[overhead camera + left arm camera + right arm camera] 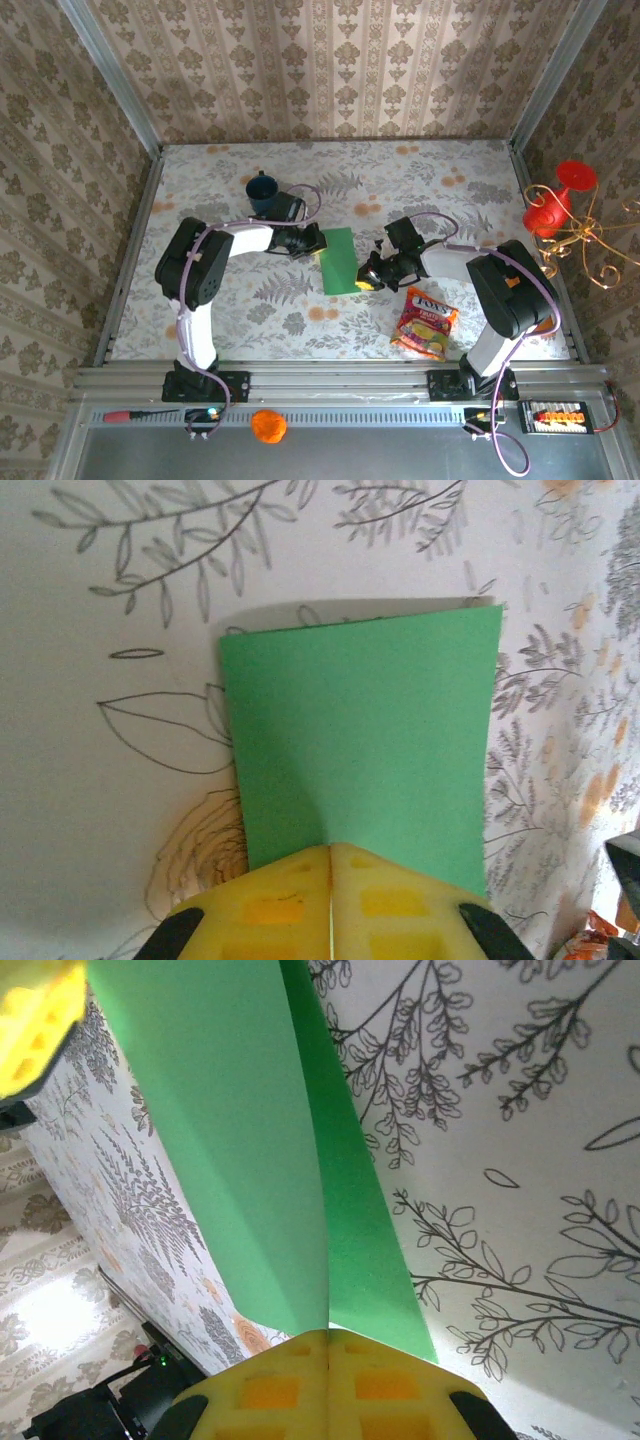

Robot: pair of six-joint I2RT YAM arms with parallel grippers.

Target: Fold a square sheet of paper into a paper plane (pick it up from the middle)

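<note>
The square sheet of paper (338, 260) is bright green and doubled over into a narrow rectangle at the table's middle. No paper plane is in view. My left gripper (318, 243) presses down on the sheet just in from its left edge. In the left wrist view its yellow pads (280, 900) are shut and rest on top of the paper (360, 730). My right gripper (368, 279) holds the near right edge. In the right wrist view its pads (390, 1385) are shut on the near corner of the upper layer, lifting it off the lower layer, which stays on the patterned table.
A blue mug (262, 191) stands just behind the left gripper. A colourful snack packet (426, 322) lies in front of the right arm. A red ornament on gold wire (556, 205) sits outside the right wall. An orange ball (268, 425) and a screwdriver (140, 414) lie on the front rail.
</note>
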